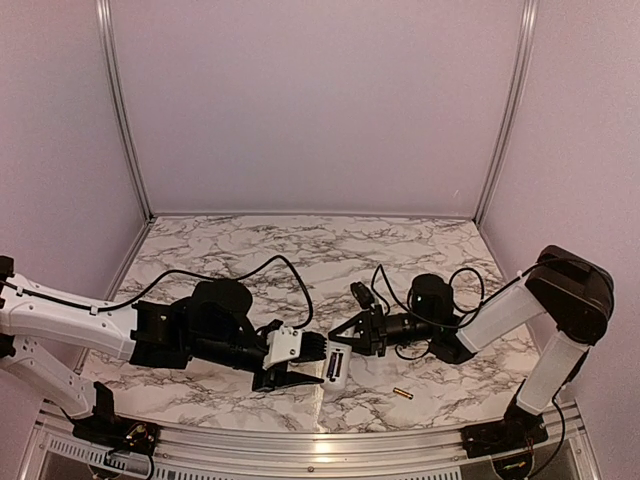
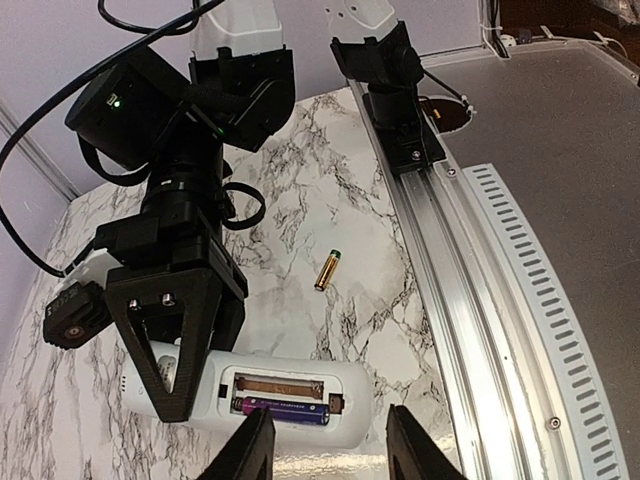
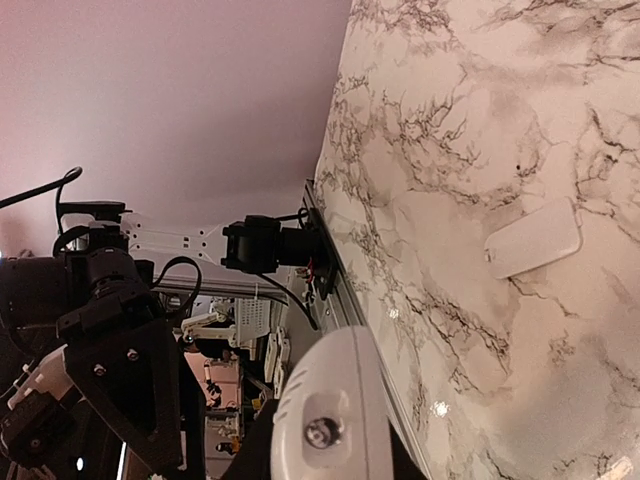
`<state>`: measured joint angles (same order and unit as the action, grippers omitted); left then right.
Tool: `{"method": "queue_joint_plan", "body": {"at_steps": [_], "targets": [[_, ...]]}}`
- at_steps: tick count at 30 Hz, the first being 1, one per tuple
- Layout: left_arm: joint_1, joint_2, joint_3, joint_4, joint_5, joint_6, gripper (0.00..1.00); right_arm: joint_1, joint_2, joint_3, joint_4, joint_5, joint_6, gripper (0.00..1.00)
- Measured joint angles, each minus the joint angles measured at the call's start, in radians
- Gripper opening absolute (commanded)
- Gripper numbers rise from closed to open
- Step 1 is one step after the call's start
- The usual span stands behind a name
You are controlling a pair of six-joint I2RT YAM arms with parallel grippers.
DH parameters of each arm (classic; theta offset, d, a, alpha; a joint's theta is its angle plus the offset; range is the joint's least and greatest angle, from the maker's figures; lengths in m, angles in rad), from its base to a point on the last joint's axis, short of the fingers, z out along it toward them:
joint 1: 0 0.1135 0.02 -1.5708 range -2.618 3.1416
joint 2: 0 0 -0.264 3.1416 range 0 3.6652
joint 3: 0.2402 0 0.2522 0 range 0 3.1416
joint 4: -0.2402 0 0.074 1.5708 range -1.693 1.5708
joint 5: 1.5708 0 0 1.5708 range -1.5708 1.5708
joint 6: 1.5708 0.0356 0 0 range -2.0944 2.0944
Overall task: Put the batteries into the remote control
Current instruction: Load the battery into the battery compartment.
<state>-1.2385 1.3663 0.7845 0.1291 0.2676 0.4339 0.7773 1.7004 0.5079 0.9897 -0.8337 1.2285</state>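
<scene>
The white remote control (image 2: 290, 395) is held well above the table with its back up and its battery bay open. The dark blue-black battery (image 2: 283, 409) lies in the near slot; the far slot shows bare metal. My right gripper (image 1: 345, 340) is shut on the remote's end, which fills the bottom of the right wrist view (image 3: 330, 420). My left gripper (image 2: 330, 455) is open, with a finger (image 2: 250, 450) on each side of the remote's near edge. The gold battery (image 1: 402, 394) lies loose on the marble beyond the remote (image 2: 327, 269).
A white battery cover (image 3: 533, 238) lies flat on the marble table (image 1: 300, 250). An aluminium rail (image 2: 480, 300) runs along the table's near edge, close to the remote. Cables (image 1: 290, 270) loop behind both wrists.
</scene>
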Motion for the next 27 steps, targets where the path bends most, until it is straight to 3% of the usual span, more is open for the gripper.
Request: {"method": "queue_joint_plan", "body": {"at_steps": [27], "targets": [[-0.033,0.140,0.077,-0.055,-0.059,0.155,0.28,0.023,0.020,0.000,0.020,-0.014,0.010,0.00]]}}
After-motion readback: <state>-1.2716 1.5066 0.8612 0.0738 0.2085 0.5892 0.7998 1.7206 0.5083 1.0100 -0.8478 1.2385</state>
